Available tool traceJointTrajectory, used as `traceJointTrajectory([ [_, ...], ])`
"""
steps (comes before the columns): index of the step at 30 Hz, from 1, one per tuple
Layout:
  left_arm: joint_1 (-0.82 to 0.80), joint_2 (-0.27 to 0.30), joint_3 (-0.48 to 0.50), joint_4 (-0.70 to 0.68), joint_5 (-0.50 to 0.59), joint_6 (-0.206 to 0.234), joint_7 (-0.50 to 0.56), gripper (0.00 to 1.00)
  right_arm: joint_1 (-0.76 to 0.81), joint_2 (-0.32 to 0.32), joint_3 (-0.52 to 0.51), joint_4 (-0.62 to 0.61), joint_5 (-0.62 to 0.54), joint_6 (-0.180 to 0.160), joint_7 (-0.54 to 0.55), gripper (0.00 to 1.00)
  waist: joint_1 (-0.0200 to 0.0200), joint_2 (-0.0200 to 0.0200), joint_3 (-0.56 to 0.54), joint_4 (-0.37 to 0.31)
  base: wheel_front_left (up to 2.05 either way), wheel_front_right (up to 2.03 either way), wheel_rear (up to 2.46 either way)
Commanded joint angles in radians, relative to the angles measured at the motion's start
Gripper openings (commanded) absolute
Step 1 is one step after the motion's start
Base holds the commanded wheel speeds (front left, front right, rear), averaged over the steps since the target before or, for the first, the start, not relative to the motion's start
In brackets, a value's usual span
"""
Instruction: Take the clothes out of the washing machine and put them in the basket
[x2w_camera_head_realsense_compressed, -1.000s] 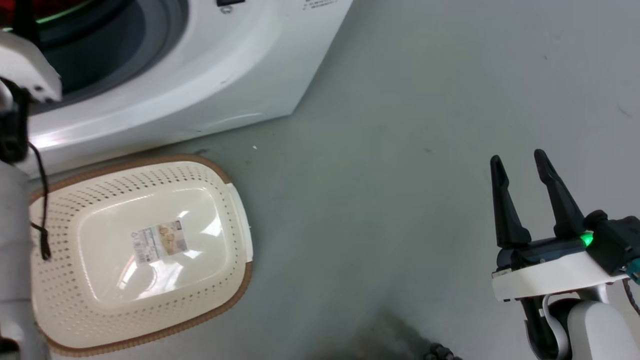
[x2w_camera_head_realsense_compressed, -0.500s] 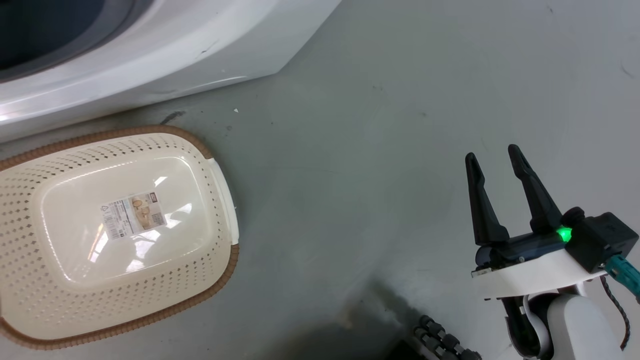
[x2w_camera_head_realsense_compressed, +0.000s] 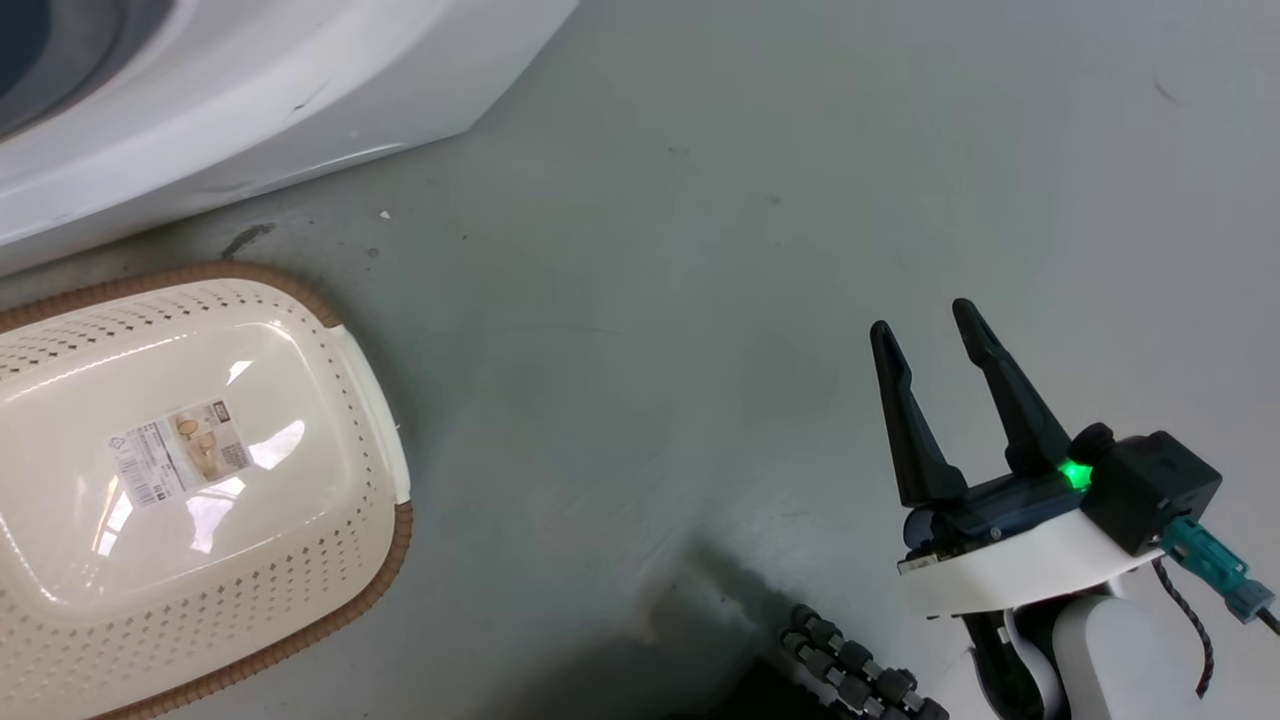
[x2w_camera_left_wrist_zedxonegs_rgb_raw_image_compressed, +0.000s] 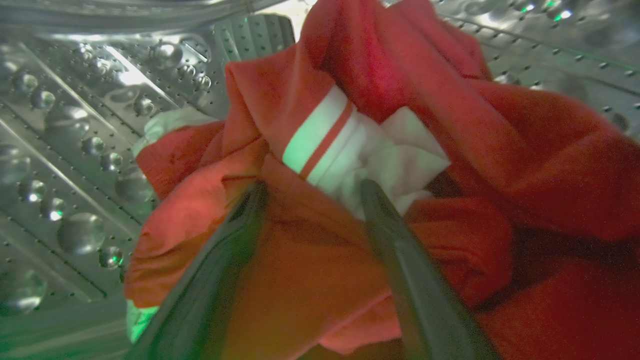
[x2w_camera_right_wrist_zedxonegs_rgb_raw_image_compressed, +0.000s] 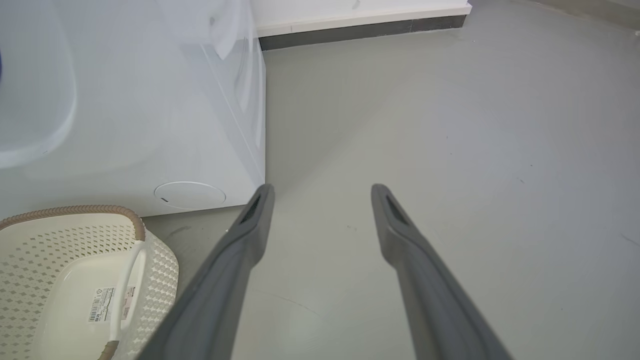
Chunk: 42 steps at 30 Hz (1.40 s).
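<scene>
The clothes, a bright red garment with a white part and a striped band, lie bunched inside the washing machine's perforated steel drum. My left gripper is open, its two fingers pressed into the fabric with a red fold and the white part between them. The washing machine's white front fills the head view's top left corner. Just below it on the floor stands the cream basket, nothing in it but its paper label. At the lower right, my right gripper hangs open over bare floor.
The grey floor stretches wide to the right of the washer and basket. The right wrist view shows the washer's side, the basket's rim and a wall baseboard far off. A dark ribbed cable lies near my base.
The head camera has swung, so the washer and basket slid left in the picture and my left forearm left it. The right gripper stays open.
</scene>
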Motion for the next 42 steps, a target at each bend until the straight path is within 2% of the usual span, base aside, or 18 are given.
traceJointTrajectory([
  [1, -0.008, 0.007, -0.004, 0.008, -0.001, 0.005, 0.016, 1.0, 0.006, 0.002, 0.002, -0.001, 0.004, -0.001, -0.005, 1.0, -0.0001, 0.0, 0.001, -0.006, 0.0, 0.0, 0.0],
  [2, -0.006, 0.01, -0.001, 0.009, -0.005, 0.015, 0.019, 0.64, 0.007, 0.002, 0.004, -0.002, 0.005, -0.001, -0.005, 1.0, -0.0001, 0.0, 0.001, -0.008, 0.0, 0.0, 0.0],
  [3, -0.002, 0.013, 0.001, 0.006, -0.005, 0.022, 0.019, 0.02, 0.008, 0.002, 0.005, -0.002, 0.007, -0.001, -0.006, 1.0, -0.0001, 0.0, 0.001, -0.011, 0.0, 0.0, 0.0],
  [7, 0.021, 0.022, -0.006, -0.017, 0.01, 0.048, -0.006, 0.0, 0.006, 0.002, 0.007, -0.002, 0.017, -0.001, -0.009, 1.0, -0.0001, 0.0, -0.001, -0.015, 0.0, 0.0, 0.0],
  [10, 0.035, 0.033, -0.008, -0.043, 0.017, 0.063, -0.069, 0.0, -0.001, 0.002, 0.005, 0.002, 0.023, -0.001, -0.01, 1.0, -0.0001, 0.0, -0.008, -0.013, 0.0, 0.0, 0.0],
  [15, 0.064, 0.043, -0.007, -0.08, 0.02, 0.073, -0.218, 0.0, -0.012, 0.002, -0.012, 0.005, -0.005, -0.001, -0.01, 1.0, -0.0001, 0.0, -0.038, 0.0, 0.0, 0.0, 0.0],
  [21, 0.115, 0.021, 0.003, -0.093, 0.006, 0.085, -0.424, 0.0, -0.007, 0.002, -0.039, 0.014, -0.017, -0.001, 0.002, 1.0, -0.0001, 0.0, -0.096, 0.03, 0.0, 0.0, 0.0],
  [30, 0.259, 0.003, 0.017, -0.03, -0.014, 0.099, -0.697, 0.0, 0.005, 0.002, -0.06, 0.062, -0.018, -0.001, 0.02, 1.0, -0.0001, 0.0, -0.211, 0.052, 0.0, 0.0, 0.0],
  [34, 0.335, -0.021, 0.027, -0.008, -0.033, 0.105, -0.758, 0.0, 0.015, 0.002, -0.073, 0.093, -0.025, -0.001, 0.032, 1.0, -0.0001, 0.0, -0.266, 0.068, 0.0, 0.0, 0.0],
  [42, 0.486, -0.058, 0.068, -0.045, -0.08, 0.094, -0.789, 0.0, 0.035, 0.002, -0.085, 0.123, -0.037, -0.001, 0.048, 1.0, -0.0001, 0.0, -0.358, 0.092, 0.0, 0.0, 0.0],
])
